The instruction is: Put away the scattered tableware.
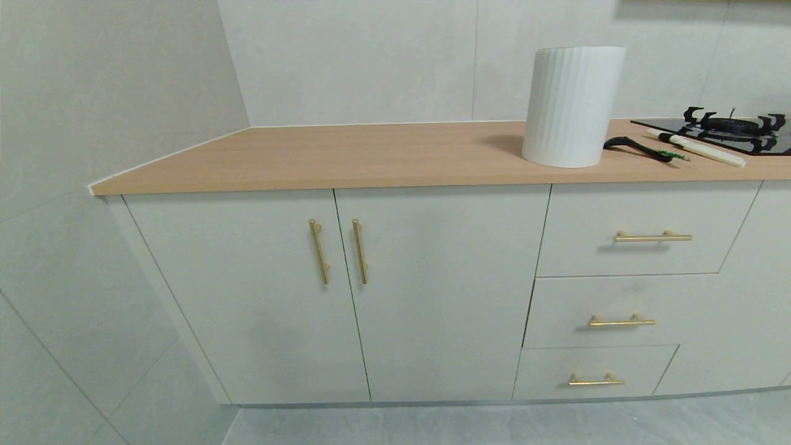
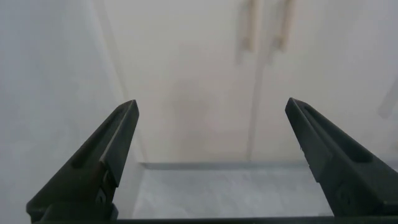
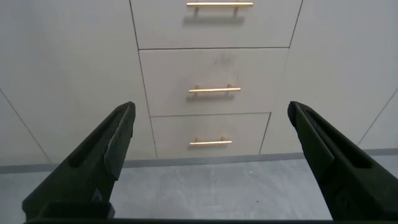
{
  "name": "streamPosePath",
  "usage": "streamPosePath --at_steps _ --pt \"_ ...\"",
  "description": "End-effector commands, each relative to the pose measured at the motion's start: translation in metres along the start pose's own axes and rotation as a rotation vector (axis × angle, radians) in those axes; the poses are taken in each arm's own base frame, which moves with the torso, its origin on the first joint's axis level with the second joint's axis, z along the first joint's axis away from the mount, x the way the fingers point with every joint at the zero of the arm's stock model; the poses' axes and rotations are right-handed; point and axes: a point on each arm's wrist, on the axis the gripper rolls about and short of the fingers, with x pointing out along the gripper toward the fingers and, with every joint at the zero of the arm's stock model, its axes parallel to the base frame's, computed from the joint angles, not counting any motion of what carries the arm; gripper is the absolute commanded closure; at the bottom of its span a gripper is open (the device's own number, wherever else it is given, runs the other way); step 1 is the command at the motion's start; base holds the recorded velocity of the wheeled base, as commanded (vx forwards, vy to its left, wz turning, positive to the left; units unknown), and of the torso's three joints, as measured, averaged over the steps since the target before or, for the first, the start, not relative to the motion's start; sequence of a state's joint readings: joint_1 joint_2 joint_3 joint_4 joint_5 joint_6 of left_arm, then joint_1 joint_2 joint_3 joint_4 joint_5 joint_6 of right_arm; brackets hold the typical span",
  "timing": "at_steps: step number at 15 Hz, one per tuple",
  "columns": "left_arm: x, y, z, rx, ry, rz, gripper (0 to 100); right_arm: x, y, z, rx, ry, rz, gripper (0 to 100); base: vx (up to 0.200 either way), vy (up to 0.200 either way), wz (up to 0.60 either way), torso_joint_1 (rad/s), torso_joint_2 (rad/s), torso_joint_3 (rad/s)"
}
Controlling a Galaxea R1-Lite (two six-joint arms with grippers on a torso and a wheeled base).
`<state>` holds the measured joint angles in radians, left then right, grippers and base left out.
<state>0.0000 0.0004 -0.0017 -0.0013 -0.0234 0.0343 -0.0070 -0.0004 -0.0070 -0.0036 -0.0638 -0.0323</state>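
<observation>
Nothing is gripped yet. The left hand (image 2: 210, 104) and right hand (image 3: 210, 106) both gape wide, low before the pale cabinet fronts (image 1: 432, 290). A black curved utensil (image 1: 636, 147) and a slim white utensil (image 1: 701, 148) lie on the wooden counter (image 1: 346, 154) beside the white ribbed cylindrical holder (image 1: 571, 105). Next, the right arm likely needs to rise to them.

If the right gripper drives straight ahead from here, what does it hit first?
Likely the cabinet's top drawer, or the counter's edge above it; the right gripper, fingers open, points there with nothing between. Depth is unclear.
</observation>
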Motion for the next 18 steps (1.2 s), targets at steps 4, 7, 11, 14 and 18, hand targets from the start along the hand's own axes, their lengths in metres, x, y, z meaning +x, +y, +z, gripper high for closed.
streamPosePath --at_steps 4,7,11,14,18 --pt "0.0000 -0.0002 -0.0005 -0.025 0.004 -0.007 0 0.0007 0.0003 -0.0023 0.019 0.012 0.008 0 0.000 0.000 0.00 0.000 0.00 0.000" --pt "0.0000 -0.0002 -0.0005 -0.025 0.004 -0.009 0 0.0008 0.0003 -0.0022 0.018 0.014 0.008 0 0.000 0.000 0.00 0.000 0.00 0.000" --pt "0.0000 -0.0002 -0.0005 -0.024 0.004 -0.007 0 0.0007 0.0004 -0.0023 0.018 0.012 0.016 0 0.000 0.000 0.00 0.000 0.00 0.000" --pt "0.0000 0.0000 -0.0003 -0.025 0.003 0.000 0 0.0008 0.0005 -0.0022 0.016 0.014 0.022 0 0.000 0.000 0.00 0.000 0.00 0.000" --pt "0.0000 0.0000 -0.0005 -0.025 0.004 -0.001 0 0.0007 0.0006 -0.0023 0.018 0.012 0.025 0 0.000 0.000 0.00 0.000 0.00 0.000"
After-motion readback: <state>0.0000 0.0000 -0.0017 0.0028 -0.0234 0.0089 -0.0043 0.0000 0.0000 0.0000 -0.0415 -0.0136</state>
